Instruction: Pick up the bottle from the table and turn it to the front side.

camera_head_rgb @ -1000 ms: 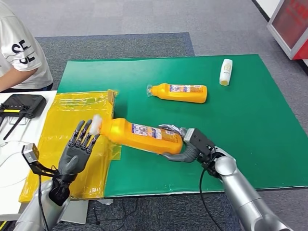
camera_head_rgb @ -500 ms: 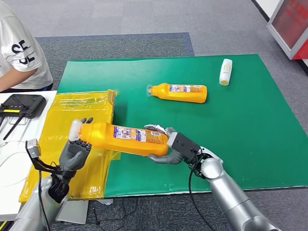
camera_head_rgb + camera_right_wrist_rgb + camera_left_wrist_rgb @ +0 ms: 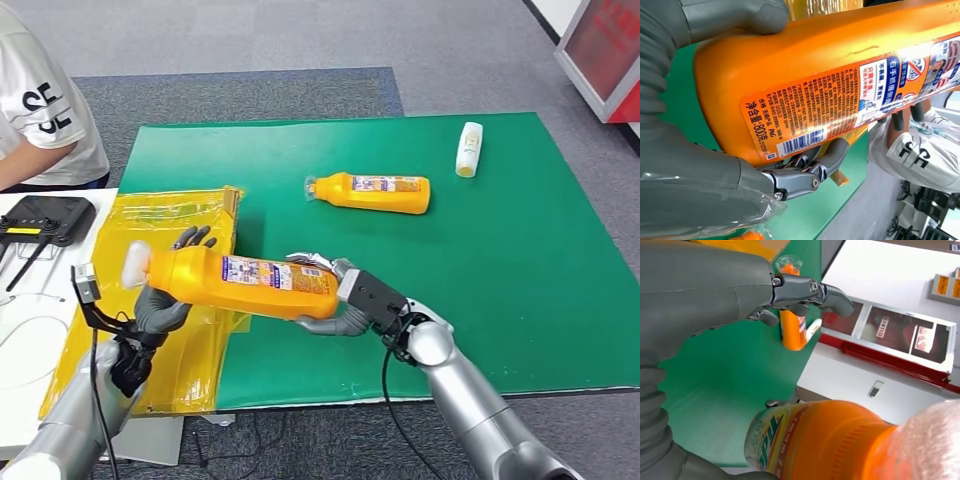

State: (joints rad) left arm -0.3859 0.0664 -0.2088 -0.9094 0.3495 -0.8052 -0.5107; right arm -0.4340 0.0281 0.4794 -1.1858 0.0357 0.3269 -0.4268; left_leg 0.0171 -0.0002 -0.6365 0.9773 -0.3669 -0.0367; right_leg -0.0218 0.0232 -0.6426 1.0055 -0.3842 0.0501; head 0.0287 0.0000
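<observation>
An orange bottle point(image 3: 241, 283) with a white wrapped cap hangs level above the mat's front left, cap toward the left. My right hand point(image 3: 355, 305) grips its base end; the right wrist view has the thumb and fingers point(image 3: 806, 172) around the bottle point(image 3: 821, 75), its barcode label facing the camera. My left hand point(image 3: 160, 308) sits under and behind the neck, fingers showing above it. In the left wrist view the fingers point(image 3: 806, 290) are bent at the tips, apart from the bottle point(image 3: 821, 440). A second orange bottle point(image 3: 373, 192) lies on the mat further back.
A green mat point(image 3: 490, 270) covers the table. A yellow plastic bag point(image 3: 151, 220) lies on its left edge under the left hand. A small white bottle point(image 3: 469, 149) lies at the back right. A person point(image 3: 38, 110) sits at far left beside a black device point(image 3: 41, 220).
My right hand has carried the bottle to the left. The neck has slid over my left hand, which has turned under it and now sits behind the neck.
</observation>
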